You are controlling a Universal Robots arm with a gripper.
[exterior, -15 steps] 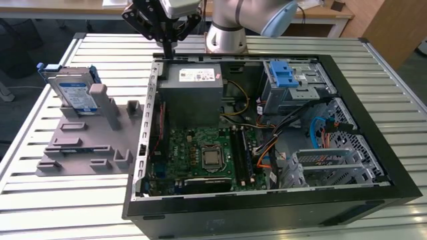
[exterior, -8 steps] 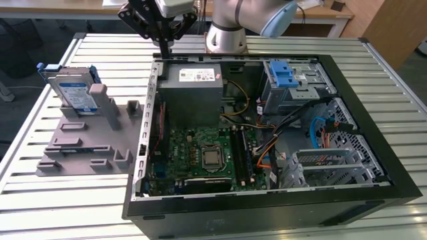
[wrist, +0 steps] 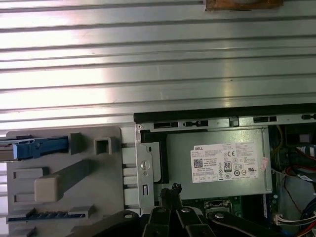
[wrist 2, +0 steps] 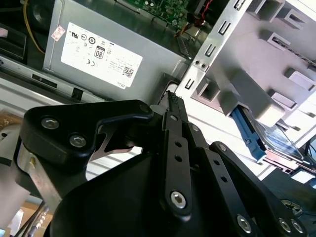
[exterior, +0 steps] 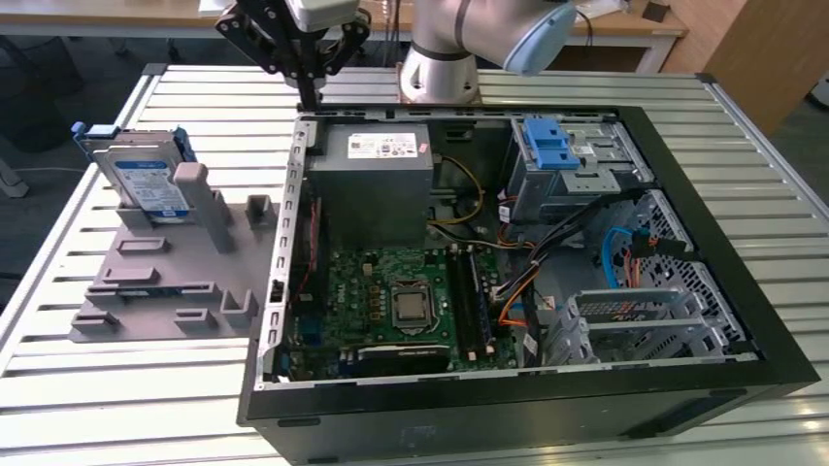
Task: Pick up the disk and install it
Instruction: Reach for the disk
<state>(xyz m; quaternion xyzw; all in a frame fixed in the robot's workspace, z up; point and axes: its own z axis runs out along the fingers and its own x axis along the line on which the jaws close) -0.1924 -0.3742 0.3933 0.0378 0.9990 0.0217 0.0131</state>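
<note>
exterior view — you're at the pick-up step, not yet begun: the gripper hangs closed and empty over the far wall of the computer case, the disk stands upright in the grey holder at the exterior view's left — grasping it likely needs the jaws opened first.

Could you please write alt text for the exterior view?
A silver hard drive in a blue plastic carrier stands in a grey plastic holder on a slatted metal table, beside an open black computer case; the black gripper hangs by the case's edge.
</note>
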